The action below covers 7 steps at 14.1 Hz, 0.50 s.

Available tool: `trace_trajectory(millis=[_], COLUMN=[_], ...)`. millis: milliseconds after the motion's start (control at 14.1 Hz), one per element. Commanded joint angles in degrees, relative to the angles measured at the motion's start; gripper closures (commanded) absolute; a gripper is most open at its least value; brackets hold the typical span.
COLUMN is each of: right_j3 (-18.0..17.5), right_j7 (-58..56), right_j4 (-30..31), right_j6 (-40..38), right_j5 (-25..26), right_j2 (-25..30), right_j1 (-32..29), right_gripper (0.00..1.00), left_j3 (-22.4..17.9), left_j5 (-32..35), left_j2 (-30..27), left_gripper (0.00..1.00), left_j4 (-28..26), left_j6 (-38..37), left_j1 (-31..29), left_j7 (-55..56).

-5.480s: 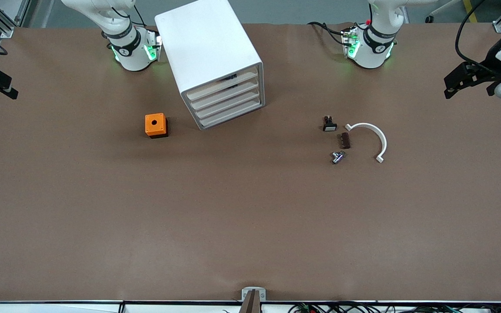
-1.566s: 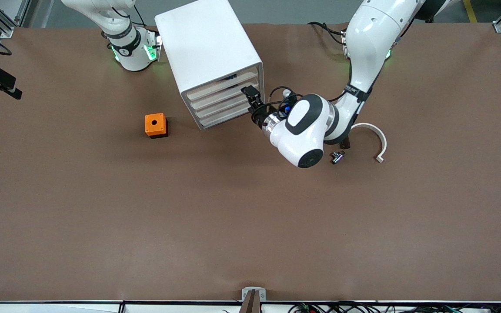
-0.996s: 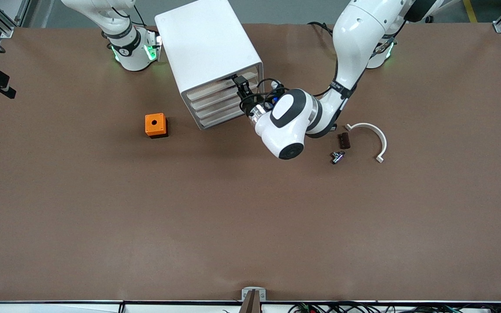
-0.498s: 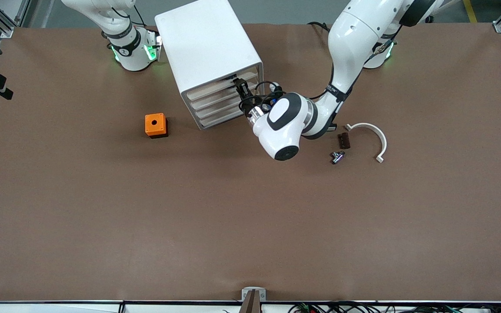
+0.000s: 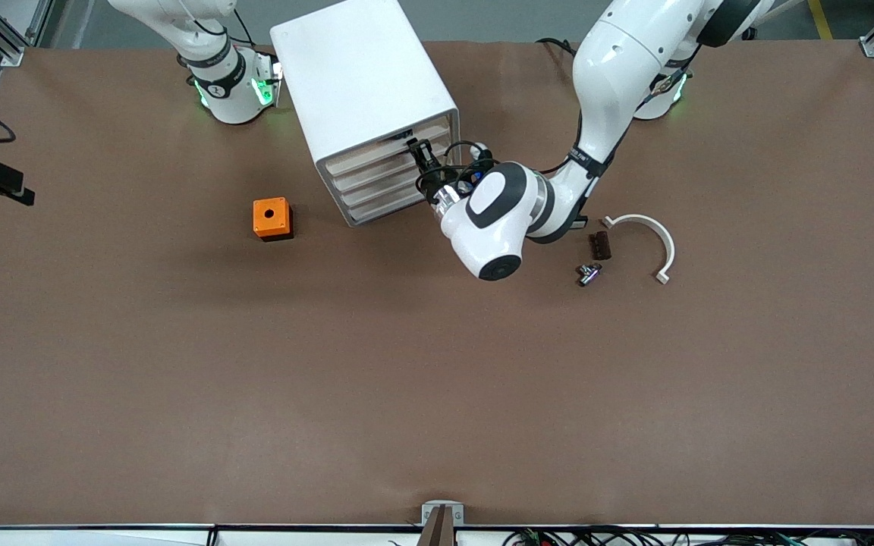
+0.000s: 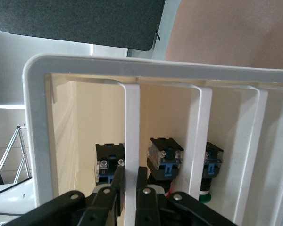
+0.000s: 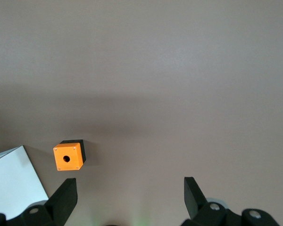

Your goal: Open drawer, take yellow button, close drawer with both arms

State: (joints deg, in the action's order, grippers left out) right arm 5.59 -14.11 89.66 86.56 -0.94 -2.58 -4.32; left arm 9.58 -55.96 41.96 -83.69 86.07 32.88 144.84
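Left gripper [image 5: 416, 152] jaws are clenched on the top drawer [image 6: 132, 141] front lip of the white cabinet [image 5: 365, 83]; the drawer is shut. Pull straight out, squarely, to avoid dragging the cabinet. Right gripper [image 7: 127, 197] waits, jaws released, well to the side of the orange cube [image 7: 69, 156].

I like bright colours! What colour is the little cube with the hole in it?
The cube is orange with a black base, best seen in the front view.

Cabinet [image 5: 365, 91] near the right arm's base; cube [image 5: 271, 218] beside it, nearer the camera. Toward the left arm's end: curved bracket [image 5: 653, 239], two small parts [image 5: 598, 245] beside.
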Motion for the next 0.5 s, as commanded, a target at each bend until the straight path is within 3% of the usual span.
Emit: trace_trajectory(millis=[0, 427], right_j3=[-0.41, -0.32], right_j7=[-1.18, -1.98], right_j4=[-2.29, -2.21], right_j6=[-0.69, 4.41], right_j5=[0.76, 4.27], right_j2=[-4.43, -8.41], right_j1=[-0.60, -3.23], right_gripper=[0.00, 0.00], left_j3=[-0.44, -0.44], left_j5=[-0.03, 2.59], left_j2=[0.93, 0.58], left_gripper=[1.00, 1.00], left_j4=[1.86, 2.57], left_j6=[-0.03, -0.20], left_j1=[-2.55, -10.11], left_j7=[0.35, 0.53])
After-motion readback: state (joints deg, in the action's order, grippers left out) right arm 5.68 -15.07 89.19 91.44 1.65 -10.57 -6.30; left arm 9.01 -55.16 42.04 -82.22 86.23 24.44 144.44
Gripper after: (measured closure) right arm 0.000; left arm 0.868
